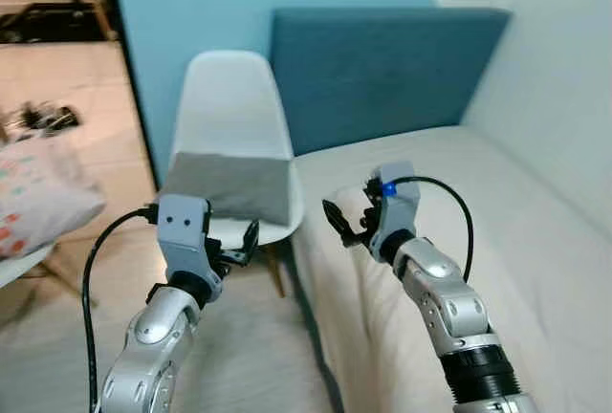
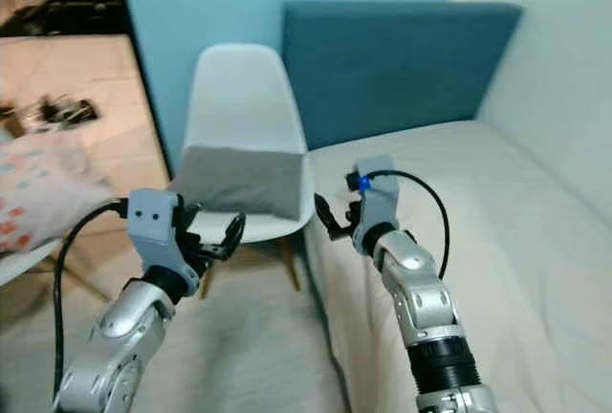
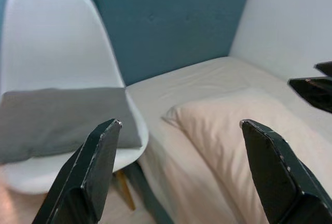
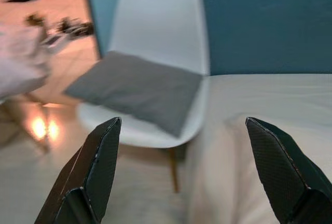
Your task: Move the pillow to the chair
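A grey pillow (image 1: 229,186) lies on the seat of a white shell chair (image 1: 229,97), leaning against its backrest; it shows too in the left wrist view as the grey pillow (image 3: 62,117) and in the right wrist view (image 4: 140,89). My left gripper (image 1: 239,246) is open and holds nothing, low in front of the chair's seat edge. Just right of the chair, over the edge of the bed, my right gripper (image 1: 349,212) is also open with nothing in it. Neither gripper touches the pillow.
A bed (image 1: 497,203) with a cream sheet and a blue headboard (image 1: 382,59) stands right beside the chair. A cream cushion-like bulge (image 3: 228,125) lies on the bed. A patterned cushion (image 1: 38,193) sits at the far left. Pale floor (image 1: 258,356) lies below the arms.
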